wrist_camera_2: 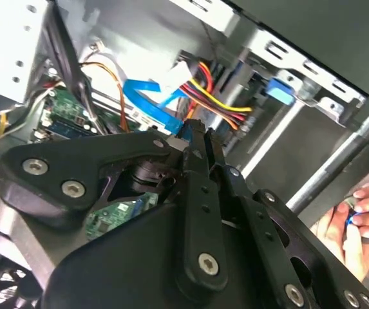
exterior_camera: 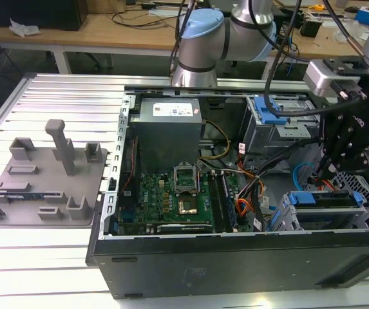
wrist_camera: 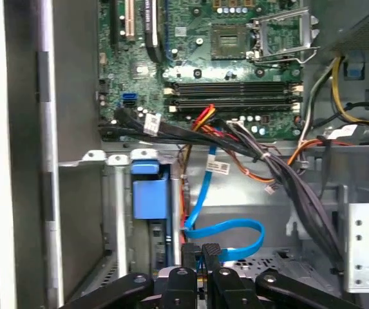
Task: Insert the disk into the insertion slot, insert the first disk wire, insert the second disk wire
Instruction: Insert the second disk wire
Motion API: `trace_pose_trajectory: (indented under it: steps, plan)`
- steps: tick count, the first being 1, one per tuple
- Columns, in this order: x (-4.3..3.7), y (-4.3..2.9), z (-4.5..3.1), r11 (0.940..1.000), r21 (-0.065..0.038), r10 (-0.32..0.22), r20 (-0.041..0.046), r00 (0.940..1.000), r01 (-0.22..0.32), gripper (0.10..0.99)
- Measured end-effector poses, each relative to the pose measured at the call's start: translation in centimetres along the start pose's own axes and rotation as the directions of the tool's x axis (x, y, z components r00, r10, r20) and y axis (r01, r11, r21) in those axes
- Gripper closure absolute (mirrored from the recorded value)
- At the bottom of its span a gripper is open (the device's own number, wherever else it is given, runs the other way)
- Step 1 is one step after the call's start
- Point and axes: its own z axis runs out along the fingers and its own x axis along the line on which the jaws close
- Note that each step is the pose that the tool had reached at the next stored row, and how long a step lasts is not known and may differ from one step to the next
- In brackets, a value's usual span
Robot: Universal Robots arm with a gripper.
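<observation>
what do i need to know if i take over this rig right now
Pincer: low at the slot, right at the end of the blue wire; it most likely grips that end.
Disk: sits in the slot, so that step looks done.
Orange wires: lie loose beside the board, and their plug end cannot be made out.
Blue wire: loops free above the cage floor and looks not yet plugged in.
Left: both wires, as far as the views show.
Note: a person's hand is by the case edge.
</observation>
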Motion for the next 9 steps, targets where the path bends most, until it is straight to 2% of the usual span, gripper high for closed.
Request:
trace_pose_trajectory:
  steps: [3, 9]
  plan:
    - [0.4, -0.01, 0.06, 1.0, 0.0, -0.001, 0.0022, 1.0, 0.001, 0.925]
    - [0.43, -0.01, 0.06, 1.0, 0.0, -0.002, 0.0028, 1.0, 0.002, 0.925]
